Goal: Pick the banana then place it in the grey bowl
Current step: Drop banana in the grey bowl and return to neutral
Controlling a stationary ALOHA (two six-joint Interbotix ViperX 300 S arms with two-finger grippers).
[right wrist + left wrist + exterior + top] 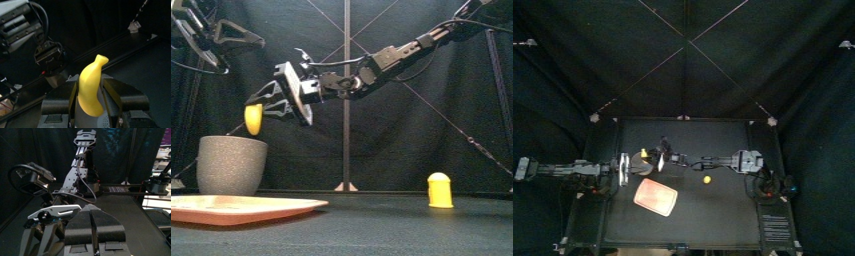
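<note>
The yellow banana (254, 118) hangs upright in the air, just above the rim of the tall grey speckled cup (231, 165) at the front view's left. My right gripper (265, 102) is shut on it, reaching across from the right. In the right wrist view the banana (92, 87) stands between the two jaws. From above, the banana (644, 153) shows at the tip of my right gripper (652, 156), left of the table's middle. My left gripper (92, 225) rests at the table's left with its jaws together and nothing between them.
A flat pink tray (656, 197) lies in front of the cup, also visible low in the front view (238, 208). A small yellow toy (441, 189) stands on the table to the right (708, 179).
</note>
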